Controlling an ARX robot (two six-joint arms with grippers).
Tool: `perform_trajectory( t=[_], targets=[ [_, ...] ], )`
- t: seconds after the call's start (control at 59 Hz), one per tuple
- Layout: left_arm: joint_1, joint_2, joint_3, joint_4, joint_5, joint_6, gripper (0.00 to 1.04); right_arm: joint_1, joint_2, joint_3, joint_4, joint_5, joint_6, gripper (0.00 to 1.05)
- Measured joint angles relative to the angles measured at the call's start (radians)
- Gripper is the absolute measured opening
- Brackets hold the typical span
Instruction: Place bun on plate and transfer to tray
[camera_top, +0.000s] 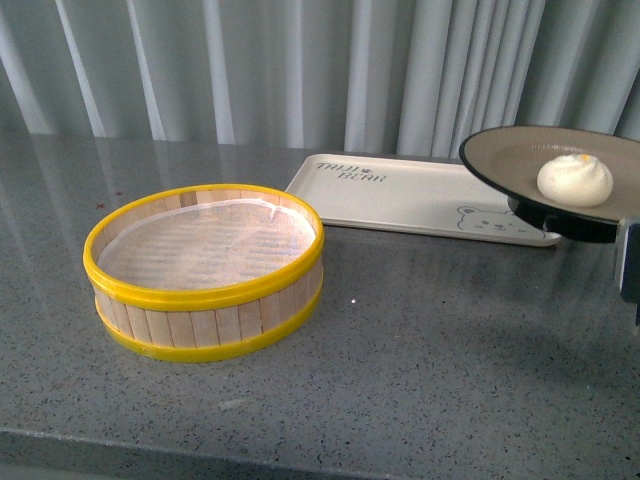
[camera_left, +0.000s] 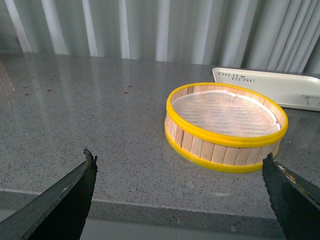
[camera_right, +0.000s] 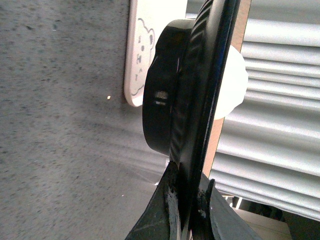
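Observation:
The white bun (camera_top: 575, 180) sits on the grey-beige plate (camera_top: 510, 160) with a black rim, held in the air at the right, above the right end of the cream tray (camera_top: 400, 195). My right gripper (camera_right: 187, 192) is shut on the plate's rim (camera_right: 200, 125); the bun (camera_right: 232, 85) shows behind it and the tray's corner (camera_right: 135, 75) lies below. Only a dark part of that arm shows at the right edge of the front view. My left gripper (camera_left: 177, 167) is open and empty, above the table's front edge, short of the steamer basket.
A yellow-rimmed wooden steamer basket (camera_top: 205, 270) stands empty at the table's left middle; it also shows in the left wrist view (camera_left: 225, 125). The grey speckled table (camera_top: 420, 350) ends at a front edge. Pale curtains hang behind.

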Motion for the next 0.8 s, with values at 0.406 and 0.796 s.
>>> perform_trajectory(
  t=[0.406, 0.796],
  targets=[
    [0.000, 0.000, 0.000, 0.000, 0.000, 0.000, 0.98, -0.053, 0.247, 0.288, -0.047, -0.124, 0.040, 0.03],
    [0.000, 0.000, 0.000, 0.000, 0.000, 0.000, 0.98, -0.058, 0.375, 0.456, -0.157, -0.157, 0.044, 0.03]
  ],
)
